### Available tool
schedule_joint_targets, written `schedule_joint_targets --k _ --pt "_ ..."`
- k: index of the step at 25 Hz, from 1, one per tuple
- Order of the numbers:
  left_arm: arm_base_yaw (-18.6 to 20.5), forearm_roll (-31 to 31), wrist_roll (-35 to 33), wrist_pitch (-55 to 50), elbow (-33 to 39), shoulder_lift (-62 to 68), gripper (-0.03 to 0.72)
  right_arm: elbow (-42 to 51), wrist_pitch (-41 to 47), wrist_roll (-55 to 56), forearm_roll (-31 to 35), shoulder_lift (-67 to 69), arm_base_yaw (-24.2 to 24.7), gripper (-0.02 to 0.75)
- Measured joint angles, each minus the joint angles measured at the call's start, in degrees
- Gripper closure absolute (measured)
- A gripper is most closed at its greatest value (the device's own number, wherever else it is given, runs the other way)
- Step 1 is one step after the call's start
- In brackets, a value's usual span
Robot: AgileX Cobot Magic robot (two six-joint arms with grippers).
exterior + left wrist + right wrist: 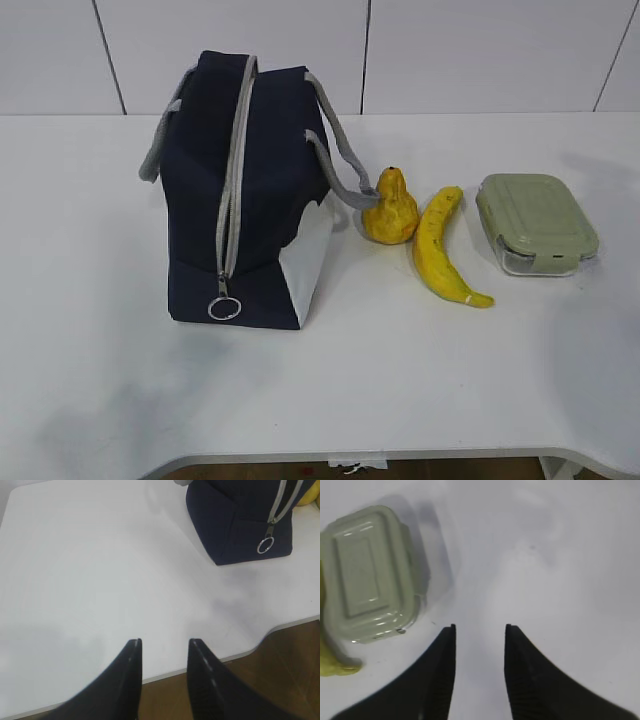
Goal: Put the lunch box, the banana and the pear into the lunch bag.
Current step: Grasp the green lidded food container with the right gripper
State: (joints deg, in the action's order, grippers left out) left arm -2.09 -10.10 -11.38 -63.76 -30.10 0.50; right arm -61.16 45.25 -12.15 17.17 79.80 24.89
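The navy lunch bag [245,190] stands on the white table, zipper open, ring pull [224,308] at its near end. The pear [391,210] sits just right of the bag, then the banana [438,248], then the lunch box [535,222] with its sage-green lid. My left gripper [164,641] is open and empty over the table's front edge, well short of the bag [235,520]. My right gripper [479,627] is open and empty above bare table, right of the lunch box [367,575]. Neither arm shows in the exterior view.
The table's front edge [400,460] curves near the bottom; brown floor [280,680] lies beyond it. A white panelled wall [400,50] stands behind the table. The banana's tip [335,666] shows at the left edge of the right wrist view.
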Motion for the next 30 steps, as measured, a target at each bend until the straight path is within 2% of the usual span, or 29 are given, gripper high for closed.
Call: schedule_joint_targets --k 1,4,8,10,11,13,19,26,28,30 --pt "0.00 0.00 0.00 0.00 0.00 0.00 0.449 -1.15 0.62 -5.28 5.83 2.45 1.15 0.475" --pt "0.00 0.00 0.00 0.00 0.00 0.00 0.449 -3.97 4.09 -14.67 15.75 8.93 3.70 0.481" --pt "0.00 0.00 0.00 0.00 0.00 0.00 0.449 -8.64 12.72 -24.38 26.56 17.56 6.61 0.481" --pt "0.00 0.00 0.00 0.00 0.00 0.00 0.449 -10.23 15.87 -26.68 29.39 20.15 7.15 0.481" --pt "0.00 0.00 0.00 0.00 0.00 0.00 0.449 -12.79 20.32 -29.57 32.81 23.85 7.49 0.481" --pt "0.00 0.00 0.00 0.00 0.00 0.00 0.449 -15.11 22.27 -31.72 35.85 26.79 7.48 0.481" --pt "0.00 0.00 0.00 0.00 0.00 0.00 0.449 -21.43 22.65 -35.10 42.18 34.05 7.48 0.481" --pt "0.00 0.00 0.00 0.00 0.00 0.00 0.449 -22.75 22.65 -35.23 42.76 35.65 7.48 0.476" --pt "0.00 0.00 0.00 0.00 0.00 0.00 0.449 -22.75 22.65 -35.23 42.76 35.75 7.48 0.428" --pt "0.00 0.00 0.00 0.00 0.00 0.00 0.449 -22.75 22.78 -35.23 42.91 36.15 7.48 0.321"
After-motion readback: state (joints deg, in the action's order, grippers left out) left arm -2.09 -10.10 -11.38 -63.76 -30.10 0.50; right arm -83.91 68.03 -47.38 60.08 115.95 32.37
